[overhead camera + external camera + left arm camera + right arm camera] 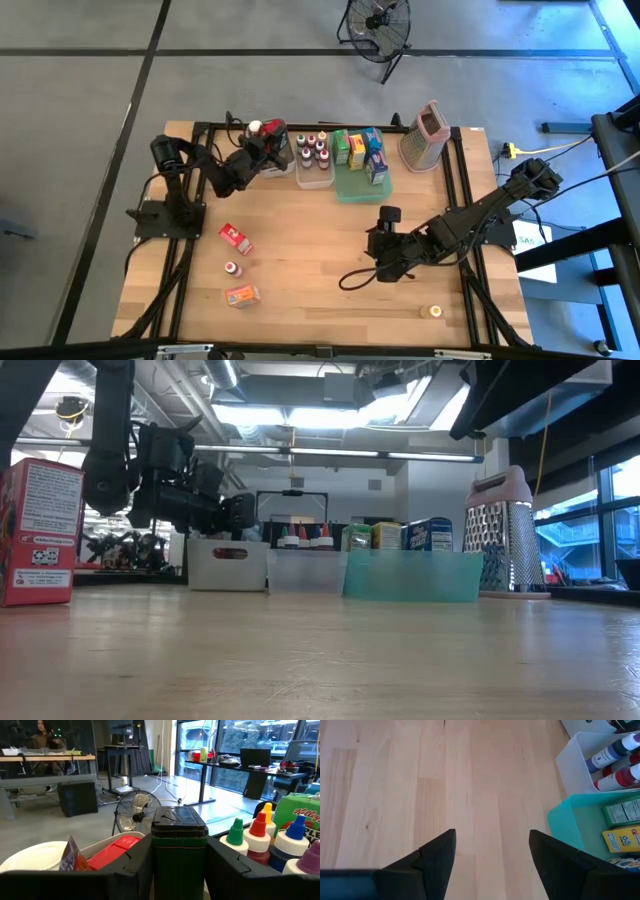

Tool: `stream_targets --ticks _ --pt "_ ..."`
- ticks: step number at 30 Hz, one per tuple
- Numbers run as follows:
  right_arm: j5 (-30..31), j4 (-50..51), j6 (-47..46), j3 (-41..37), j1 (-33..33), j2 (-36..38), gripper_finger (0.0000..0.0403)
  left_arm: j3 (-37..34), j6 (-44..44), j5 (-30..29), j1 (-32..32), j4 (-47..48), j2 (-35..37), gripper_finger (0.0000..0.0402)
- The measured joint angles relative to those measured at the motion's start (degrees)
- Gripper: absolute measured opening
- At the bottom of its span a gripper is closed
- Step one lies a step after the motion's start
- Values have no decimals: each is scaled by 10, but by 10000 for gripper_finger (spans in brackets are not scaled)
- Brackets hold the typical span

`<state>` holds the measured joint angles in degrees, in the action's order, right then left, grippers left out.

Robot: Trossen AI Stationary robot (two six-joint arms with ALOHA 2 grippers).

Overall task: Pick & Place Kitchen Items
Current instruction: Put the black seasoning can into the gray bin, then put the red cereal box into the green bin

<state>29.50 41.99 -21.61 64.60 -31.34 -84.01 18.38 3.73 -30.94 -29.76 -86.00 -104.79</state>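
Note:
A dark green jar with a black cap (179, 845) stands between the fingers of my left gripper (179, 875), which is opening. In the high view that gripper (270, 145) is at the leftmost white bin (280, 165) at the table's far side; the bin holds a red packet (112, 852). My right gripper (492, 855) hangs open over bare wood, near the green tray's near left corner (560, 820). A red box (236, 238), a small bottle (232, 268) and an orange packet (242, 295) lie on the table's left part. My left gripper has the jar's green body (179, 865) between its two fingers (127, 875), just below the black cap. The fingers come in level from the table's left side. The jar stands upright over the bin; its bottom is hidden by the gripper.
A clear bin of little bottles with coloured caps (313, 152) and the green tray with boxes (360, 160) stand beside the white bin. A metal grater with a pink top (425, 137) is at the far right. A small round thing (434, 311) lies near the front edge.

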Motion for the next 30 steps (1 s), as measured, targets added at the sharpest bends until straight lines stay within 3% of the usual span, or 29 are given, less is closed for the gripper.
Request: stream_targets --ticks 11,26,30 --pt "-2 -1 0 0 6 0 254 0 -18 -2 0 0 0 169" --pt "-2 -1 0 0 6 0 254 0 -20 5 1 -36 0 166" --pt "-2 -1 0 0 6 0 254 0 -53 16 14 -38 29 166"
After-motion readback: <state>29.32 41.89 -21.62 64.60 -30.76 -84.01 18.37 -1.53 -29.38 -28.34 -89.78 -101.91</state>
